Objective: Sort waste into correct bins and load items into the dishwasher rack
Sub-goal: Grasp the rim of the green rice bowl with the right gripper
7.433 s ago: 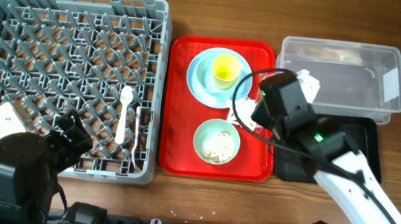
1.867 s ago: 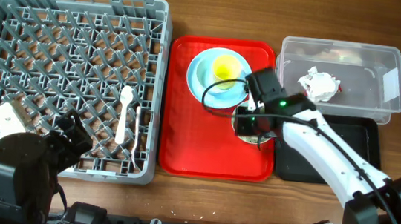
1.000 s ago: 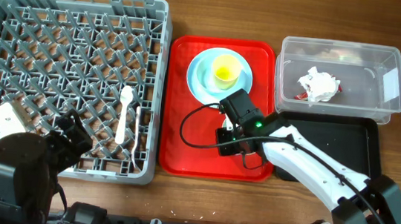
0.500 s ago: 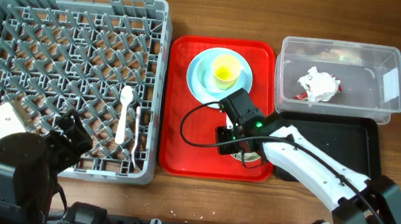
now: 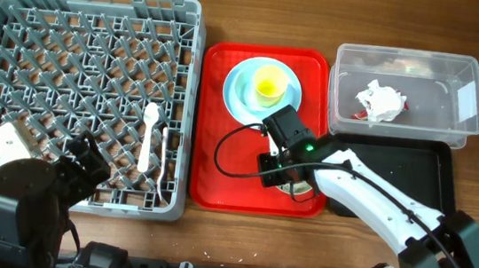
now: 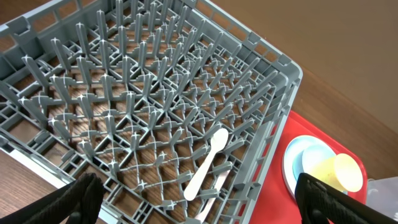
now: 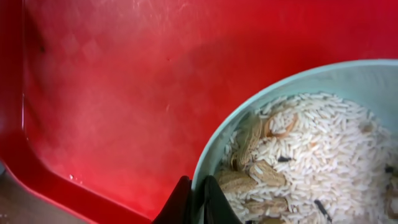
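My right gripper [image 7: 198, 190] is shut on the left rim of the pale blue-green bowl [image 7: 261, 102], one finger inside and one outside. The bowl holds beige rice scraps [image 7: 317, 149] and sits on the red tray [image 7: 124, 93]. From overhead the right gripper [image 5: 276, 169] covers most of the bowl [image 5: 298, 189]. The yellow cup [image 5: 269, 84] stands on the blue plate [image 5: 239, 94]. The crumpled wrapper [image 5: 379, 101] lies in the clear tub [image 5: 469, 69]. A white spoon [image 6: 208, 158] and fork [image 6: 217, 186] lie in the grey rack [image 6: 273, 93]. My left gripper [image 6: 199, 211] hangs open over the rack's near corner.
The black tray [image 5: 423, 171] sits just right of the red tray [image 5: 216, 185], below the clear tub. The rack [image 5: 92, 11] fills the table's left half. The right arm's cable loops over the red tray near the bowl.
The wrapper went from my right gripper into the clear tub, and the arm swung down to the bowl. In the last second the right fingers closed on its rim. The left arm stayed still.
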Action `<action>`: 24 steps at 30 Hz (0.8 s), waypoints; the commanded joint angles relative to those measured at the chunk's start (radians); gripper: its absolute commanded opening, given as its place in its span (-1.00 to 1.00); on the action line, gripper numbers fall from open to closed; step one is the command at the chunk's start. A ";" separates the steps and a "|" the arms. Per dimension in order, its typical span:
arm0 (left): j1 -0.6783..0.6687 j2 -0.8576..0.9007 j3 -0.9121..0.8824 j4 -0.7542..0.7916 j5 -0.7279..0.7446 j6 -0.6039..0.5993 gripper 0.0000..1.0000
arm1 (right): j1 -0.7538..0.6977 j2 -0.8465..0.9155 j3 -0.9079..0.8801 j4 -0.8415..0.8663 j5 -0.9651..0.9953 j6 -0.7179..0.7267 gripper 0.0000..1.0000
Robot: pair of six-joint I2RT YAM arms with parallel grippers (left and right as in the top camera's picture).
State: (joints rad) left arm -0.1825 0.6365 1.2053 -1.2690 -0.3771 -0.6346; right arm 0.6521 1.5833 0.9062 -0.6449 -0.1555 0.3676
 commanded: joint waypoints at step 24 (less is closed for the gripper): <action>0.004 -0.002 0.004 0.003 -0.017 -0.009 1.00 | 0.003 0.033 -0.032 0.064 0.042 0.006 -0.54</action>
State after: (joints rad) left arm -0.1825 0.6365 1.2053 -1.2690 -0.3771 -0.6346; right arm 0.6521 1.5963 0.8879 -0.5789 -0.0837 0.3683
